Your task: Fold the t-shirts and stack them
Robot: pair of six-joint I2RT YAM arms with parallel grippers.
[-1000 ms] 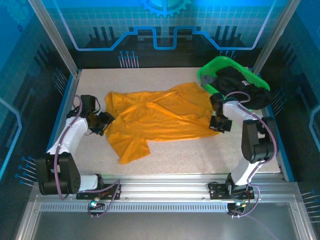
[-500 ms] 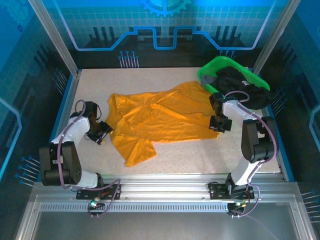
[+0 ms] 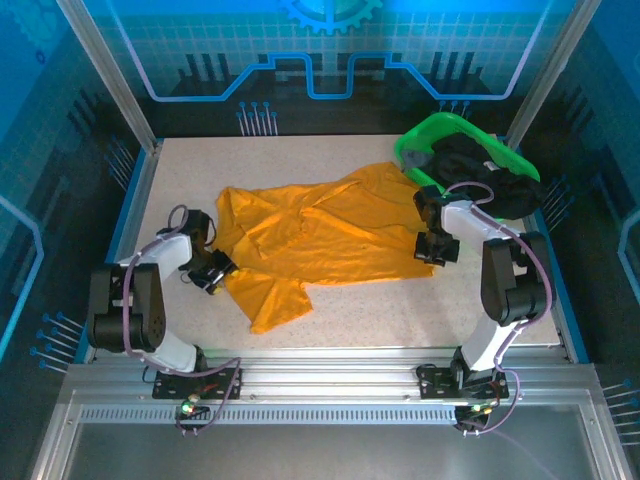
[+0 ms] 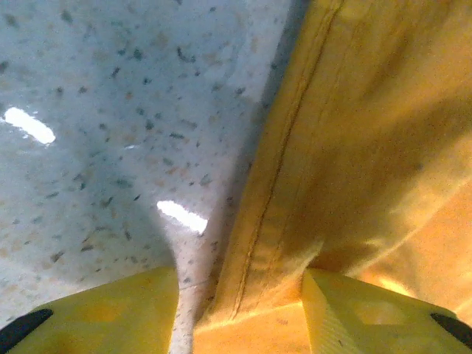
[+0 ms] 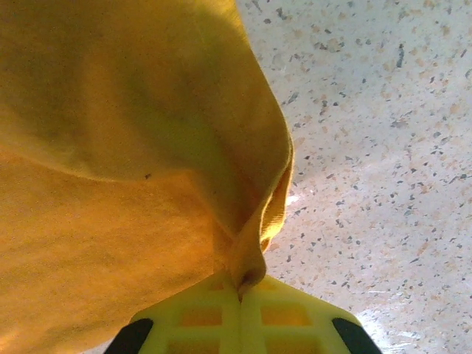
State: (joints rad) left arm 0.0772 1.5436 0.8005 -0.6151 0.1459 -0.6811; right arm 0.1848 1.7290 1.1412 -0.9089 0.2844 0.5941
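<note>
At the lower left of the top view, the left gripper [image 3: 212, 272] has its jaws apart around the hem of the t-shirt [image 3: 330, 235] — not pinching yet, it seems. The right gripper [image 3: 437, 247] is clenched on its right edge. The t-shirt lies rumpled at mid-frame; it is thin, limp and light — best taken at hems or corners. At the upper right stands a green basket [image 3: 445, 122]. No writing can be read.

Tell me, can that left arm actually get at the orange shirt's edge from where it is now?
Probably yes. The left gripper sits low at the left edge of the shirt, its fingers apart with that stitched edge lying between them, and only bare table lies beside it.
</note>
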